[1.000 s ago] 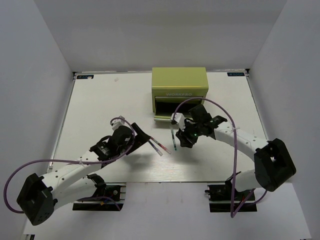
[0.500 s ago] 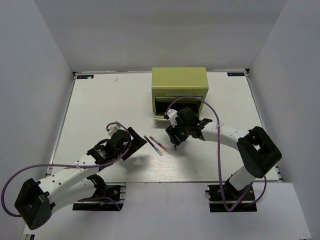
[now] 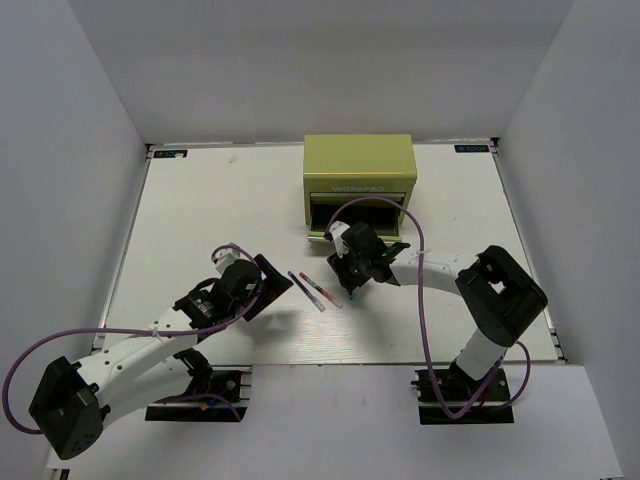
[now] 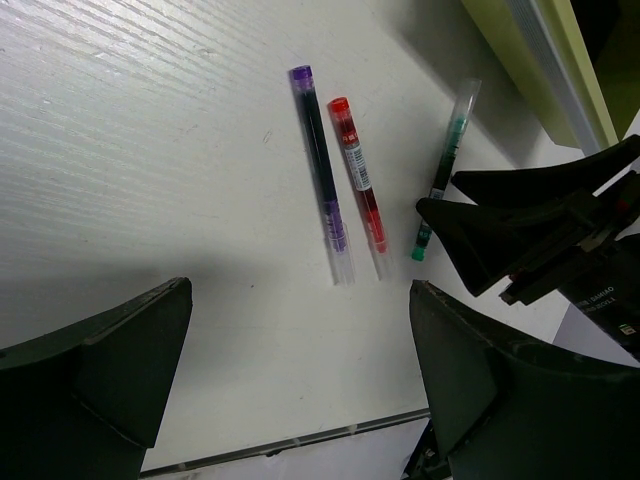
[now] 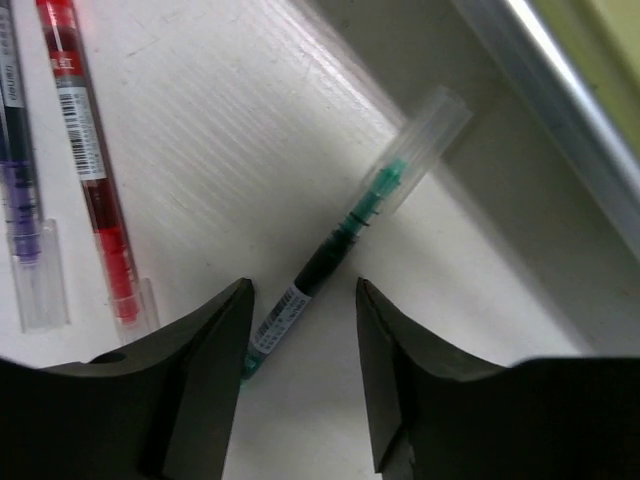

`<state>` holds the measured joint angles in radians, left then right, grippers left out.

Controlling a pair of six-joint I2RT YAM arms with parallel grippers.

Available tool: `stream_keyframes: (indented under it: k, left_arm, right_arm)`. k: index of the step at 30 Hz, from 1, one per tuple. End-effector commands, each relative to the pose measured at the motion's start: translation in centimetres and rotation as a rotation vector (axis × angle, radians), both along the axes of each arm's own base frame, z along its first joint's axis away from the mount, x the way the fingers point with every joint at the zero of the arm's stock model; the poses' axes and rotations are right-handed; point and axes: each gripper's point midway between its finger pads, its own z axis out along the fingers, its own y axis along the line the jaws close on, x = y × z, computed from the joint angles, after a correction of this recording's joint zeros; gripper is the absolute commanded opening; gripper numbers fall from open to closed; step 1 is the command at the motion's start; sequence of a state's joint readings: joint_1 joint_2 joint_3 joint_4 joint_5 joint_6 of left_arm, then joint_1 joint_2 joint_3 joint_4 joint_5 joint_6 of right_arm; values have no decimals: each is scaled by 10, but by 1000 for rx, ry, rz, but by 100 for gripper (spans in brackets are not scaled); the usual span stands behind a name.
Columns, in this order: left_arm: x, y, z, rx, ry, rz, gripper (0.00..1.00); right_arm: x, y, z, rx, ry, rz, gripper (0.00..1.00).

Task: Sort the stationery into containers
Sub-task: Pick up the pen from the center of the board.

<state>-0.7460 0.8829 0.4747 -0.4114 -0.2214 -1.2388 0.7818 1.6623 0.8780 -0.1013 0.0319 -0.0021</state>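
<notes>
The yellow-green chest (image 3: 358,170) stands at the back middle with its lower drawer pulled out. Three pens lie in front of it. The dark purple pen (image 4: 322,185) and the red-pink pen (image 4: 358,172) lie side by side, and the dark green pen (image 5: 335,240) lies to their right. My right gripper (image 5: 300,335) is open, low over the table, with its fingers on either side of the green pen's lower end. My left gripper (image 4: 300,385) is open and empty, a little short of the purple and red pens. The light blue pen is out of view.
The chest's open drawer edge (image 5: 560,130) is close behind the green pen. The right gripper's fingers (image 4: 500,235) show in the left wrist view, next to the green pen (image 4: 440,175). White walls enclose the table (image 3: 200,220).
My right gripper has moved left and down from the drawer front onto the green pen. My left gripper has drawn back slightly from the purple and red pens.
</notes>
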Motion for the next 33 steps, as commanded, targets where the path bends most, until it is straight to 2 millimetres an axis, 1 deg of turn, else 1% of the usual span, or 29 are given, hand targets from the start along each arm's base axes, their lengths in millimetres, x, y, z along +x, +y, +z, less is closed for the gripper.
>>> stream_keyframes:
  k: [1, 2, 3, 5, 6, 7, 8, 9, 10, 11, 12, 14, 16, 17, 18, 19, 20, 21, 22, 23, 24, 25, 26, 27, 29, 30, 31, 32, 33]
  left_arm:
    - [1, 2, 3, 0, -5, 10, 99]
    - [1, 2, 3, -6, -2, 16, 99]
    - [1, 2, 3, -6, -2, 16, 99]
    - [1, 2, 3, -6, -2, 16, 99]
    - [3, 0, 7, -12, -9, 16, 99]
    - [4, -1, 6, -13, -9, 16, 99]
    - [4, -1, 6, -13, -9, 16, 99]
    - [4, -1, 4, -12, 0, 23, 99]
    - [4, -1, 4, -12, 0, 23, 99]
    - [4, -1, 2, -13, 10, 30, 99]
    - [4, -4, 6, -24, 8, 23, 99]
    - [5, -7, 3, -38, 28, 35, 99]
    - [8, -12, 7, -76, 27, 44, 99]
    - [9, -14, 7, -96, 38, 66, 99]
    - [9, -15, 7, -106, 43, 77, 99]
    - [11, -16, 6, -113, 48, 85, 99]
    - [15, -20, 13, -137, 49, 101, 99]
    - [16, -21, 9, -130, 69, 112, 99]
    - [16, -21, 9, -121, 78, 113, 99]
    - [21, -26, 17, -138, 74, 122, 98]
    - [22, -27, 11, -115, 97, 124, 98]
    - [26, -31, 17, -117, 95, 124, 96]
    - [27, -32, 16, -105, 106, 125, 95]
    - [27, -34, 14, -99, 123, 119, 93]
    - [29, -39, 7, -67, 166, 115, 89]
    - [28, -41, 5, -63, 187, 107, 88]
    - [29, -44, 0, -47, 213, 103, 86]
    - [26, -47, -3, -47, 240, 100, 82]
    - [28, -49, -3, -45, 243, 100, 80]
  right_arm:
    - [5, 11, 4, 32, -18, -17, 50]
    - [1, 11, 2, 26, -10, -9, 47]
    - [1, 10, 2, 29, -9, -11, 41]
    - [-4, 7, 0, 22, -3, 2, 36]
    - [-7, 6, -1, 22, 3, 11, 33]
    - [-11, 3, -3, 20, 14, 10, 27]
    - [-13, 1, -5, 11, 13, 19, 25]
    - [-14, 2, -3, 20, 9, 26, 23]
    - [-18, -3, -7, 10, 20, 24, 20]
    - [-23, -1, -7, 28, 41, 42, 18]
    - [-24, -1, -3, 33, 27, 78, 17]
    - [-31, 3, 3, 57, 32, 123, 14]
    - [-35, 10, 18, 98, 22, 194, 9]
    - [-36, 9, 21, 86, 10, 233, 8]
    - [-35, 12, 29, 94, 1, 253, 8]
    - [-36, 18, 47, 134, -18, 289, 6]
    - [-34, 23, 57, 151, -41, 304, 6]
    - [-30, 23, 65, 147, -80, 348, 6]
    - [-31, 26, 80, 171, -114, 375, 6]
    - [-23, 32, 100, 186, -173, 405, 6]
    - [-21, 32, 109, 174, -211, 441, 6]
    - [-15, 31, 117, 162, -255, 457, 5]
    - [-7, 37, 136, 177, -304, 462, 5]
    - [0, 35, 142, 157, -339, 467, 5]
    - [18, 32, 161, 127, -422, 461, 4]
    - [23, 31, 166, 98, -466, 496, 4]
    - [34, 25, 169, 63, -499, 471, 4]
    - [41, 24, 174, 54, -528, 463, 1]
    - [49, 20, 178, 15, -572, 486, 0]
